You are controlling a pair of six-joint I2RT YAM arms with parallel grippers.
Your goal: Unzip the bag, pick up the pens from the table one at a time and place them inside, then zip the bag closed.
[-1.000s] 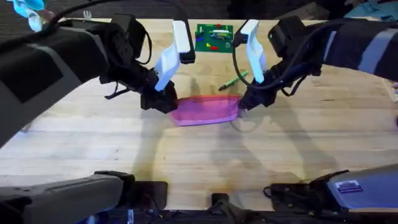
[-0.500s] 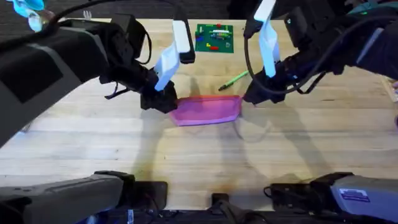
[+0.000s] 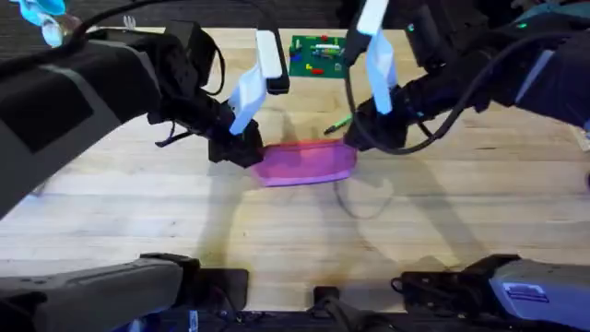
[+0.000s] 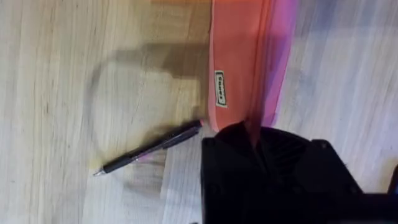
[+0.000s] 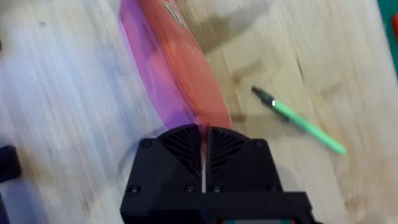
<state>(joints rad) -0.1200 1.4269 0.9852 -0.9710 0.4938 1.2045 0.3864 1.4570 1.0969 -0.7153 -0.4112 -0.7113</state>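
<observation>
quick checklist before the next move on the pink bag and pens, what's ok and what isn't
1. Left claw anchoring the bag's left end: ok, shut on the fabric.
2. Right claw at the bag's right end: ok, fingers closed at its tip.
3. Zipper open enough for pens: cannot tell, purple lining shows but the gap is unclear.
4. Green pen free on the table: ok, beside the bag, not touching.
5. Black pen reachable: ok, lying on the wood with its end near the bag's left end.
</observation>
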